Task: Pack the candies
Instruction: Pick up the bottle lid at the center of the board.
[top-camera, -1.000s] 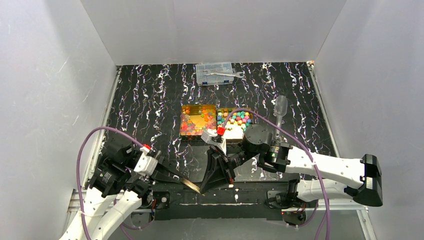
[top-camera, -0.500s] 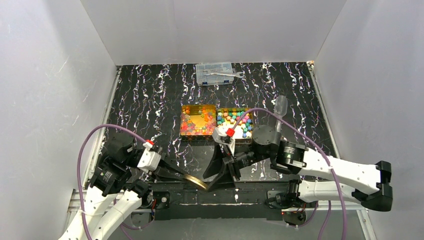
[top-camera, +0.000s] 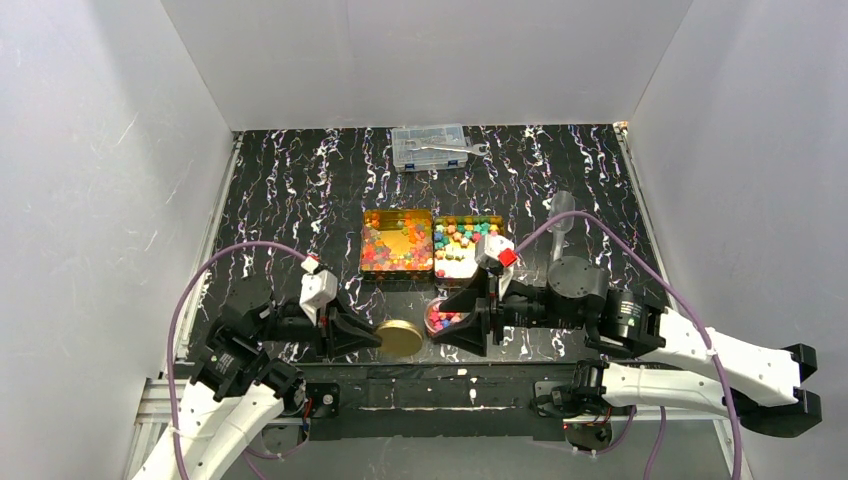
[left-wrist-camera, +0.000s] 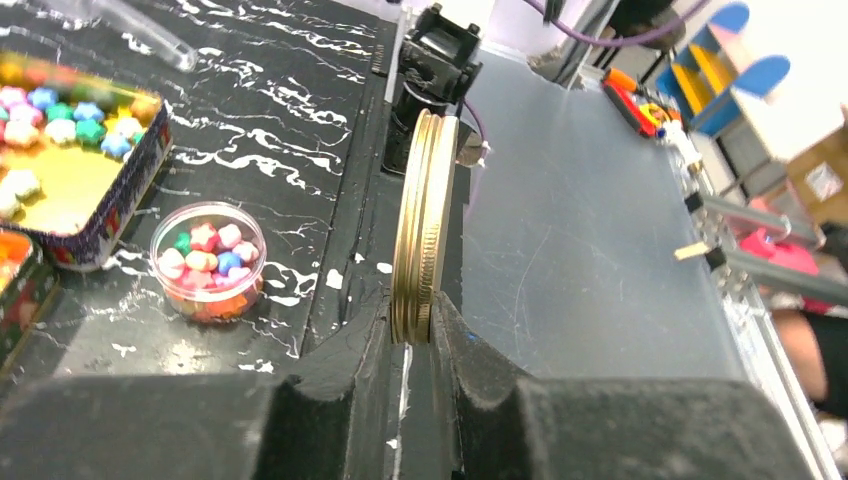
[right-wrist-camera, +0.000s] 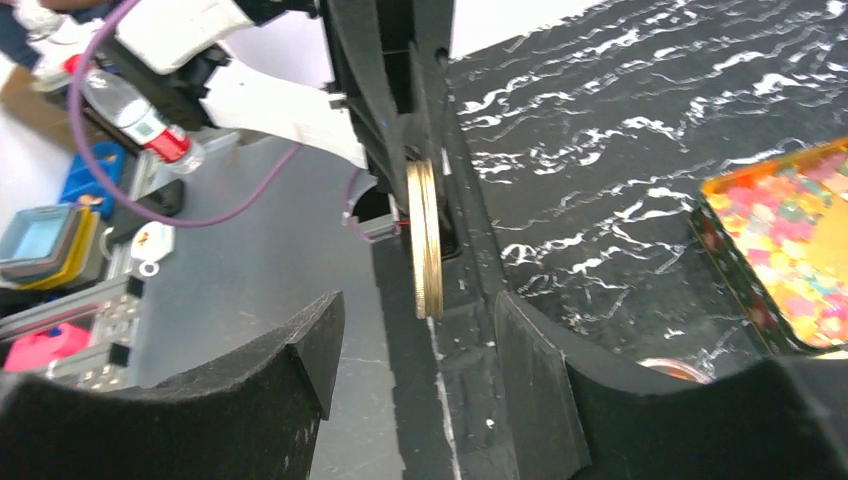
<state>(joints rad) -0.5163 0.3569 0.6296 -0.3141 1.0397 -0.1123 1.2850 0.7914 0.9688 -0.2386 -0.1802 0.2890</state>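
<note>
The candies fill two trays: glossy red and orange ones in the left tray (top-camera: 397, 241), pastel ones in the right tray (top-camera: 468, 245). More pastel candies sit in a small clear cup (top-camera: 440, 317) (left-wrist-camera: 207, 262) near the front edge. My left gripper (top-camera: 375, 337) (left-wrist-camera: 420, 315) is shut on a gold lid (top-camera: 400, 340) (left-wrist-camera: 425, 230), held just left of the cup. My right gripper (top-camera: 442, 326) (right-wrist-camera: 415, 320) stands open with nothing between its fingers. In its view the lid (right-wrist-camera: 427, 240) is ahead, and the cup's rim (right-wrist-camera: 675, 370) peeks out beside one finger.
A clear compartment box (top-camera: 432, 147) with a wrench stands at the back middle. A clear tube (top-camera: 561, 215) lies right of the pastel tray. White walls enclose the table on three sides. The arm bases and a rail run along the near edge.
My right gripper opened and swung right and away from the front edge; the cup now stands on the table. My left gripper carried the gold lid back from the front edge, close to the cup.
</note>
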